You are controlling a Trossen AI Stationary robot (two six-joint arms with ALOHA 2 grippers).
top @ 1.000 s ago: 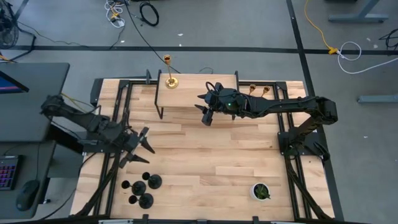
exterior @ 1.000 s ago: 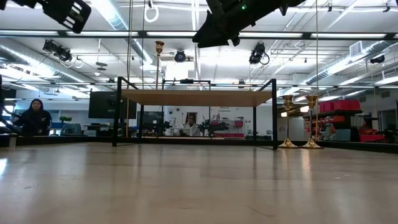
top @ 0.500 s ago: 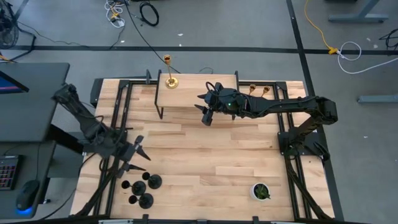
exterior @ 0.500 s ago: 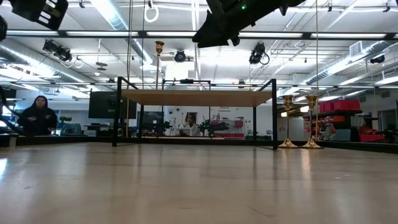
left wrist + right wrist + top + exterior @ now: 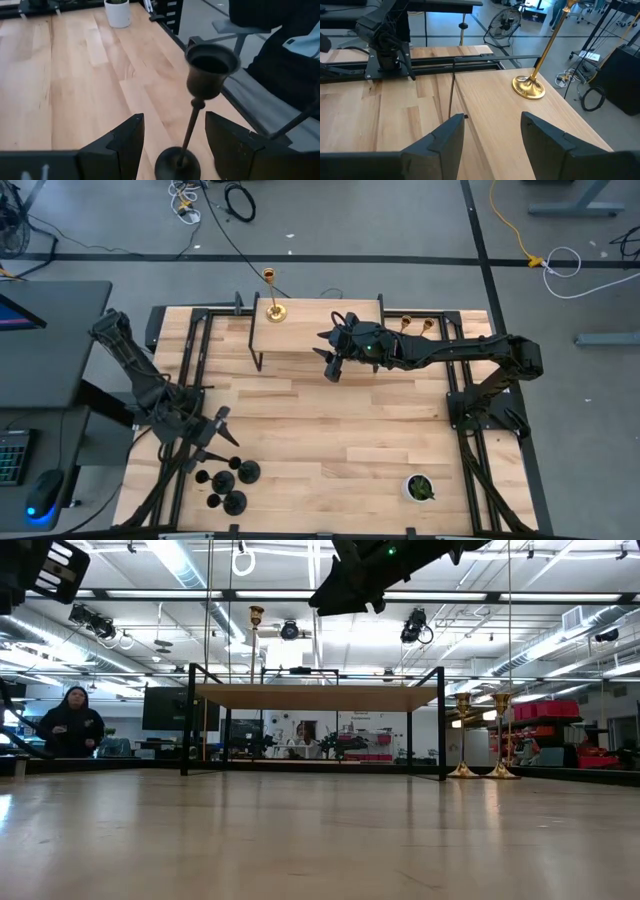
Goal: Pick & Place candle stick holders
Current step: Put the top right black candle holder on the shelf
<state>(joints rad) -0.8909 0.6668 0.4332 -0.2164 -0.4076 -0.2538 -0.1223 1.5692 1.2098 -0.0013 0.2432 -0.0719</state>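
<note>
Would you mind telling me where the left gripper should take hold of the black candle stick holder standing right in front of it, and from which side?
Probably the thin stem, between the round base and the cup. The black candle stick holder stands upright, so a level approach from the side suits it. The left gripper is open with its fingers either side of the stem; moving forward and closing there should hold it. The cup is wider and the base lies flat.

Pale planked wooden counter (image 5: 340,420) with smooth satin finish, slim matt black metal candle stick holder (image 5: 195,107), shiny polished gold candle stick holder (image 5: 536,75) with glossy round base, small smooth white pot (image 5: 118,12), matt black end effector fingers (image 5: 125,145)
</note>
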